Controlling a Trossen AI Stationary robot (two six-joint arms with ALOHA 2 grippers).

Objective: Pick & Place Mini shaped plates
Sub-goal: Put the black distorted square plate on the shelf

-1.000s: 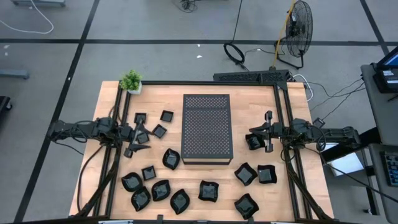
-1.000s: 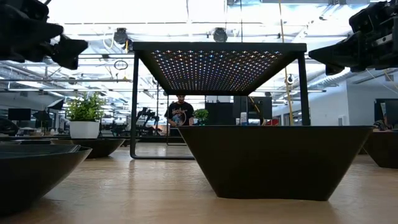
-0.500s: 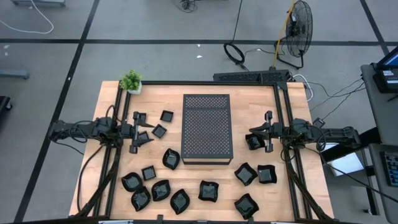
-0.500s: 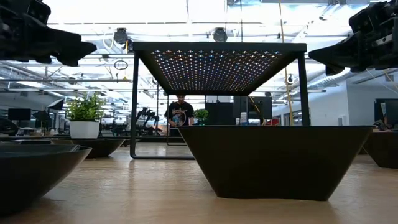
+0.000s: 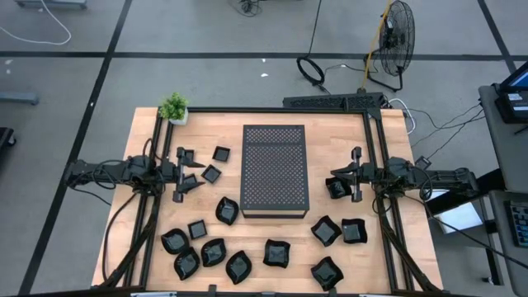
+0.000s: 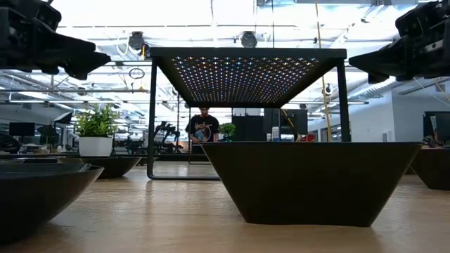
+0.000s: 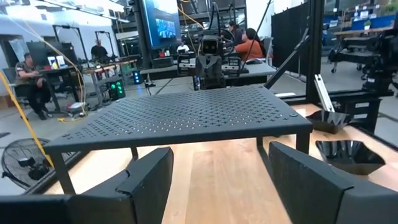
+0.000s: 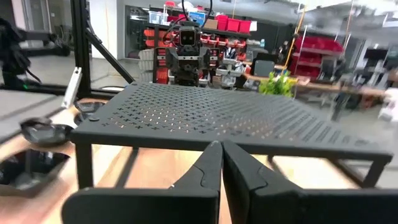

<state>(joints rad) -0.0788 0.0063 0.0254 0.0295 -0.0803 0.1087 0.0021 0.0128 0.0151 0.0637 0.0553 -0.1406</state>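
Several small glossy black mini plates lie flat on the wooden table. One group [image 5: 212, 173] is near my left gripper, a row [image 5: 238, 266] runs along the near edge, and others [image 5: 326, 231] sit toward the right. My left gripper [image 5: 179, 175] hovers open above the left group, facing the perforated stand [image 5: 275, 169]; its fingers [image 7: 217, 152] are wide apart and hold nothing. My right gripper [image 5: 355, 174] hovers shut and empty above a plate [image 5: 336, 188] at the stand's right; its fingers [image 8: 221, 146] meet. Both grippers are well above the tabletop in the low view.
The dark perforated stand [image 6: 246, 70] stands on thin legs in the table's middle, between the two arms. A small potted plant [image 5: 174, 107] sits at the far left corner. A black frame rail [image 5: 375, 157] borders the table. People sit at desks beyond the table [image 7: 249, 43].
My left gripper has turned about its wrist from a tilted to a level stance and has moved slightly toward the perforated stand. The right arm and the plates have stayed where they were.
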